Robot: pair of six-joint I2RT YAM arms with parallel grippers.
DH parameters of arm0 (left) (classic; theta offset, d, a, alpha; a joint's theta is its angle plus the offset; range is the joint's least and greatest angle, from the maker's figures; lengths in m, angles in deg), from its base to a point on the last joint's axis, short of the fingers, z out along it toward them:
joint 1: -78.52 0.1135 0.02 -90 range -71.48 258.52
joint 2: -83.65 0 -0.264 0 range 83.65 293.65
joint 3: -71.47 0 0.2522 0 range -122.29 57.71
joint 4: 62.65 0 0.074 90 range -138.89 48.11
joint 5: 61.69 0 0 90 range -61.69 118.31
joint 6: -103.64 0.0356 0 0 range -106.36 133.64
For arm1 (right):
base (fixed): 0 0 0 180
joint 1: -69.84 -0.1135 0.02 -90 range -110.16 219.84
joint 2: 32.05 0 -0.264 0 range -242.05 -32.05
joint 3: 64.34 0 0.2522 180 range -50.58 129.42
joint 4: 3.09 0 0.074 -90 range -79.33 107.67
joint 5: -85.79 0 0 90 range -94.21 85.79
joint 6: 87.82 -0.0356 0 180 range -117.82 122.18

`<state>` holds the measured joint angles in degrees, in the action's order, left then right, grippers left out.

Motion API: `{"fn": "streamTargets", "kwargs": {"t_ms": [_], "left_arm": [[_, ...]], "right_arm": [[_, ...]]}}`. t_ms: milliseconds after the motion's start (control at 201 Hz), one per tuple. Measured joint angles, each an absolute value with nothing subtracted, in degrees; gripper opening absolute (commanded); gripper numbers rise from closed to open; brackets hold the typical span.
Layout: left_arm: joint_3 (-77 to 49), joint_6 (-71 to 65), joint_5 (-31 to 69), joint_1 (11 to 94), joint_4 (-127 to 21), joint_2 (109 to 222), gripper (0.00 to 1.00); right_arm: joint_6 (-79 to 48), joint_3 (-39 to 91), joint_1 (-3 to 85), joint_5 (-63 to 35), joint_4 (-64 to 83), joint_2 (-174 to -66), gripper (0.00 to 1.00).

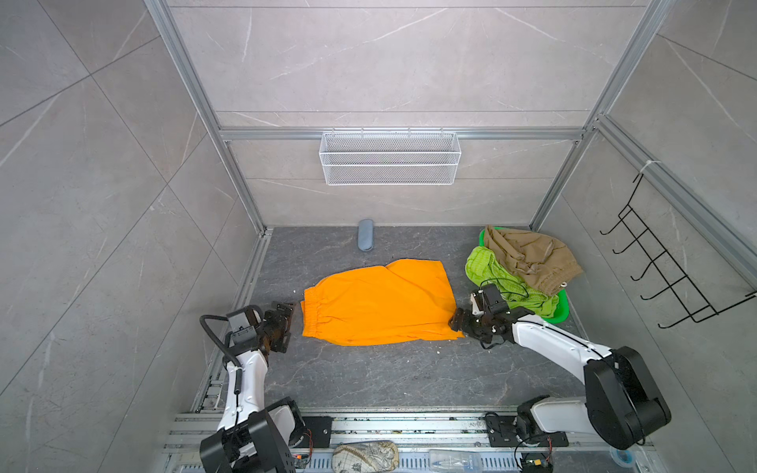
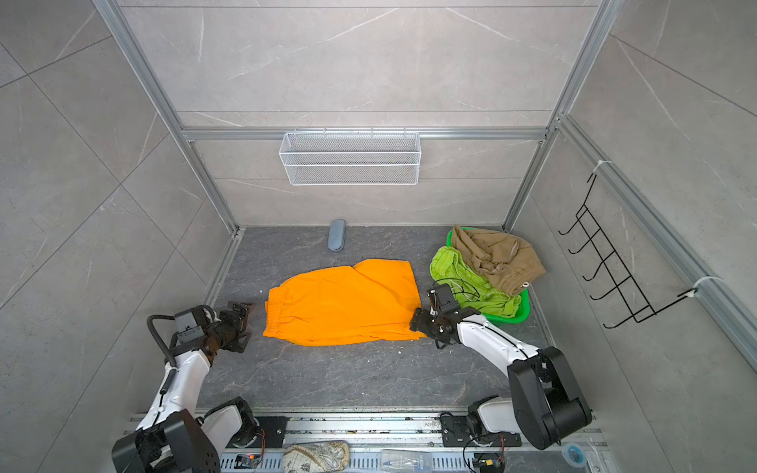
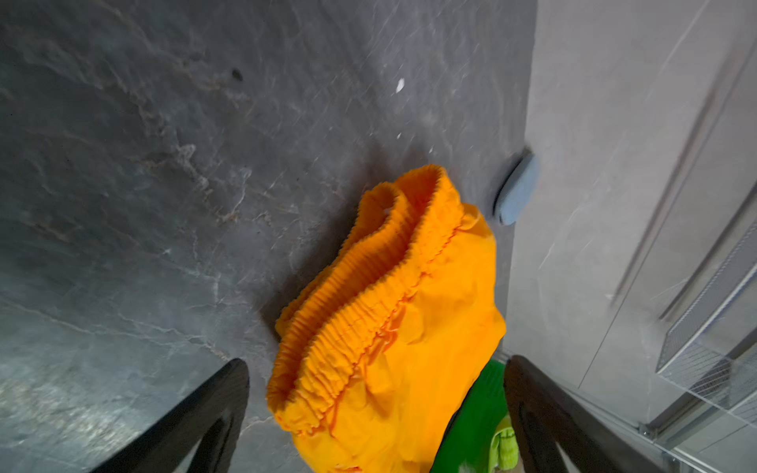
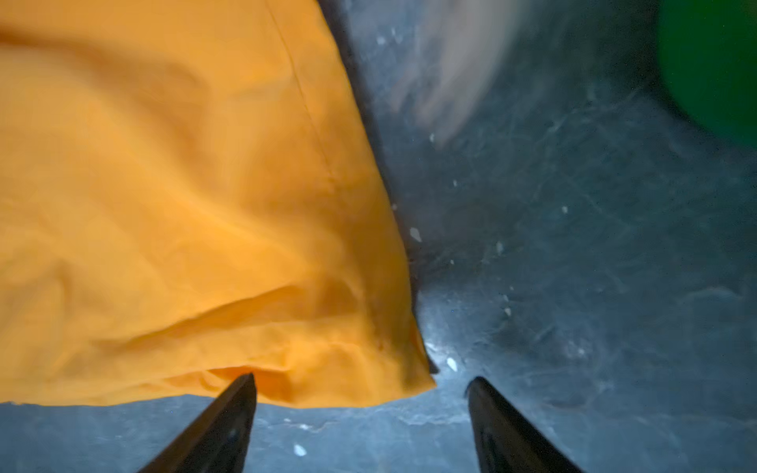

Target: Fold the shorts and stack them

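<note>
The orange shorts (image 1: 379,305) (image 2: 342,305) lie spread flat mid-table, elastic waistband to the left, leg hems to the right. My left gripper (image 1: 293,317) (image 2: 248,317) is open just off the waistband (image 3: 368,286); its fingers (image 3: 221,401) stand wide apart and hold nothing. At the near right hem corner (image 4: 368,368) my right gripper (image 1: 456,321) (image 2: 415,321) is also open, clear of the cloth. The khaki shorts (image 1: 528,258) and lime green shorts (image 1: 497,278) are heaped in the green basket (image 1: 561,311) at the back right.
A grey-blue case (image 1: 365,240) lies by the back wall. A white wire basket (image 1: 389,157) hangs on that wall. A black hook rack (image 1: 655,266) is on the right wall. A patterned pouch (image 1: 364,456) rests on the front rail.
</note>
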<state>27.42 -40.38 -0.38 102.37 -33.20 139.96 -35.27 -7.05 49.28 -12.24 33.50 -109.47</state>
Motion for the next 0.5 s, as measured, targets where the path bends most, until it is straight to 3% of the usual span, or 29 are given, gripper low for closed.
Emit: {"fn": "streamTargets", "kwargs": {"t_ms": [105,199,349,503], "left_arm": [[21.5,-39.0,-0.2,98.4,-30.8,141.8,1.0],[14.4,-38.7,0.4,89.9,-31.8,146.9,1.0],[10.3,-41.1,0.7,76.1,-39.7,157.9,1.0],[13.6,-42.5,1.0,73.1,-42.5,165.2,1.0]], "right_arm": [[-35.1,2.2,49.3,-12.8,36.8,-110.6,0.99],[-34.9,12.2,49.3,-14.8,36.9,-115.4,0.99],[-36.5,27.3,49.2,-20.5,32.6,-129.5,0.99],[-40.6,37.7,48.2,-25.7,26.7,-144.4,0.99]]}}
